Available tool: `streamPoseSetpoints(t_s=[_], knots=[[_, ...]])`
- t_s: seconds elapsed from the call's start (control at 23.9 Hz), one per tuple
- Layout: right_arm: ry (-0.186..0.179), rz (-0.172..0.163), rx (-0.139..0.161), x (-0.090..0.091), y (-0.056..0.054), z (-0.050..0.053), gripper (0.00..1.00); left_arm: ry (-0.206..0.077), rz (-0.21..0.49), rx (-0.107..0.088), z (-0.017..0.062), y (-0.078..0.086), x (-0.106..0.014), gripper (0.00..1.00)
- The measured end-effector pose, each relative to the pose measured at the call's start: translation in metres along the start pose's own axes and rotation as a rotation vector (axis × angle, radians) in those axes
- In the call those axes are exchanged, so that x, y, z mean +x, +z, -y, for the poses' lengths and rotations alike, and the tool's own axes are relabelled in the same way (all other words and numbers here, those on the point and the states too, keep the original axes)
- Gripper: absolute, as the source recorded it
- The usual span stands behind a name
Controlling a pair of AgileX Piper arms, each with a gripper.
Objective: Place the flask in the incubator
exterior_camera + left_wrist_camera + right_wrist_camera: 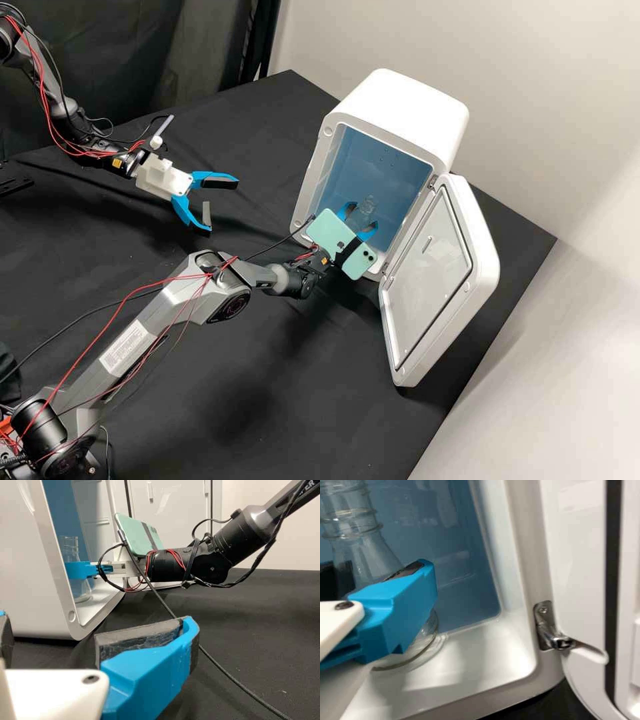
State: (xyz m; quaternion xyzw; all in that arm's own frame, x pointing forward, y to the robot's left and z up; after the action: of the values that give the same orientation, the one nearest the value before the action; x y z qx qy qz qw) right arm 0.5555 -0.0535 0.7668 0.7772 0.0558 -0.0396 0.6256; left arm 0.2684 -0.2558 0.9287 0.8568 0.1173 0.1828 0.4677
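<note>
The right tool [359, 219] is in the incubator [400, 107] to set the flask [365, 205] down, gripping or not I cannot tell; the left tool [217, 203] hangs open, empty.

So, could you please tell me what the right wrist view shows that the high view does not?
Right wrist view: the metal hinge, and the base of the flask close to the white floor of the incubator. High view: the left arm, its jaws open above the bench, and a green phone on the right arm. Both: the flask inside the blue chamber.
</note>
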Motion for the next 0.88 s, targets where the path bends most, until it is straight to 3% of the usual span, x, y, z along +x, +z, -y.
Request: streamPoseSetpoints(t_s=[0.21,0.38,0.54,0.88], knots=[[-0.019,0.008,0.0,0.004,-0.007,0.005,0.0,0.0,0.0,0.0,0.0,0.0,0.0,1.0],[-0.045,0.014,-0.02,0.008,-0.014,0.01,0.0,0.0,-0.003,0.0,-0.0001,-0.001,0.0,1.0],[-0.056,0.005,-0.022,0.011,-0.01,0.016,0.0,0.002,-0.011,-0.001,-0.0006,-0.004,-0.001,1.0],[-0.053,-0.012,-0.02,0.013,-0.007,0.019,0.0,0.002,-0.011,-0.001,-0.0006,-0.004,-0.001,1.0]])
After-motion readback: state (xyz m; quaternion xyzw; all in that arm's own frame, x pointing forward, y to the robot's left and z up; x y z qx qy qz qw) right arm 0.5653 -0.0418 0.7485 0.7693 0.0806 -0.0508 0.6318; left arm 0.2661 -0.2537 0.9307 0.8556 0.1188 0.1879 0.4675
